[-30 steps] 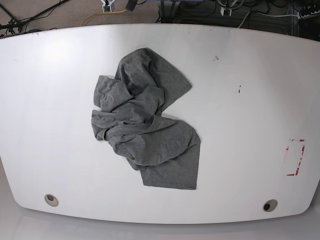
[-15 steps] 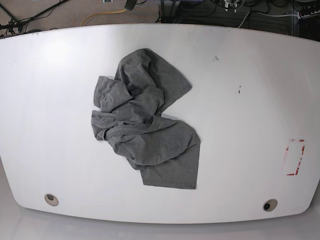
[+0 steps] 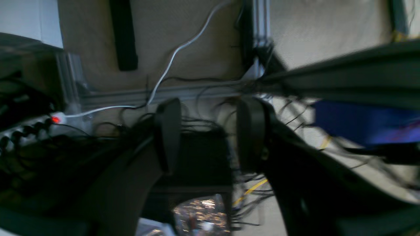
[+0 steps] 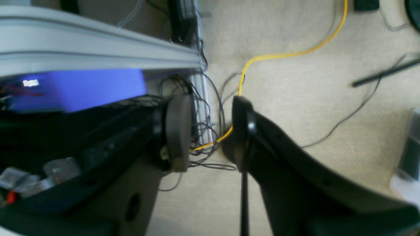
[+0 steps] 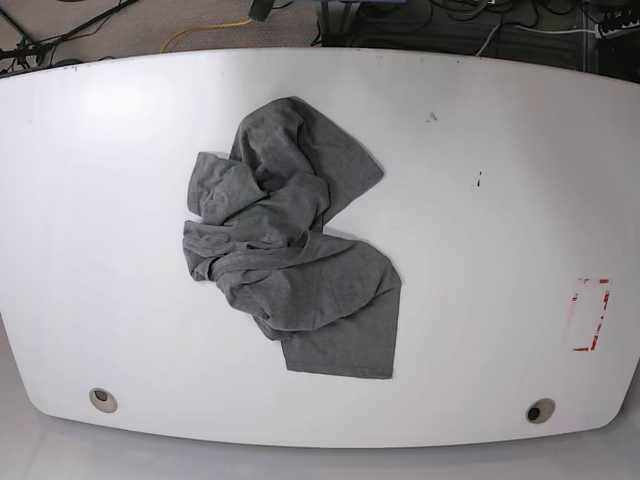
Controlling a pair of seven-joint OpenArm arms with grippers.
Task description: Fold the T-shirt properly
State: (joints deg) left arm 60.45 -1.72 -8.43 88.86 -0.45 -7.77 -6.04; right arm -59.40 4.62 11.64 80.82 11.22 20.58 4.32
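Note:
The grey T-shirt lies crumpled in a heap left of centre on the white table in the base view. Neither arm shows in the base view. In the left wrist view my left gripper is open and empty, pointing at floor, cables and frame rails, not at the shirt. In the right wrist view my right gripper is open and empty over carpet and a yellow cable. The shirt is out of both wrist views.
A red-outlined mark sits near the table's right edge. Two round holes lie near the front edge. Small dark specks mark the table right of the shirt. Cables and equipment lie behind the table's far edge.
The shirt has not moved. Small parts seen at the top edge behind the table have shifted out of view.

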